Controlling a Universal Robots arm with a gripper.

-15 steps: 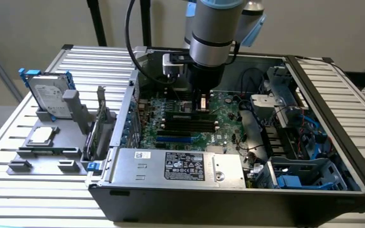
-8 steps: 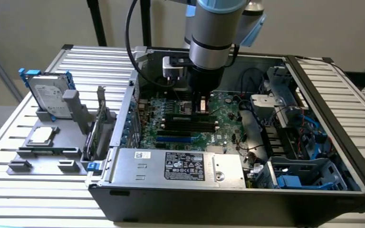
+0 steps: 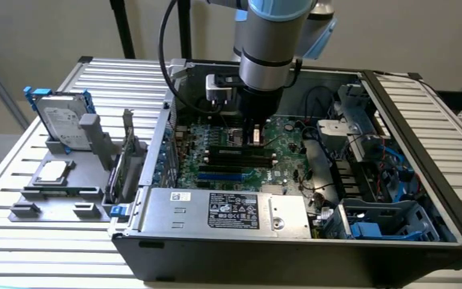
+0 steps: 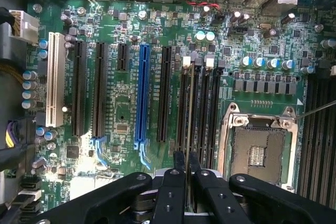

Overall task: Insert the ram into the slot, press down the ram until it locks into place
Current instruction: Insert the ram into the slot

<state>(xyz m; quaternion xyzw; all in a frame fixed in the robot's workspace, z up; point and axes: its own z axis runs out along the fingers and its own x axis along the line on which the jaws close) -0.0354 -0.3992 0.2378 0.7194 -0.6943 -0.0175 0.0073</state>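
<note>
The gripper (image 4: 186, 163) hangs low inside the open computer case (image 3: 423, 120), over the motherboard (image 4: 121, 108). Its two black fingers (image 4: 178, 163) are drawn close, leaving only a sliver of gap, and the thin upper edge of the ram (image 4: 190, 108) runs into that gap, so the jaws appear to pinch it by its flat faces. From the jaws the ram stretches straight ahead, standing on edge in the slot (image 4: 183, 103), one of several parallel black sockets. The long blue connector (image 4: 142, 93) lies to one side of the jaws and the CPU socket (image 4: 257, 153) to the other. Whether the end latches have closed cannot be told.

The stick is probably light and stiff but brittle. It should take a firm pinch across its faces near the top edge, and a downward push kept square to the slot so the board does not flex or tilt.
</note>
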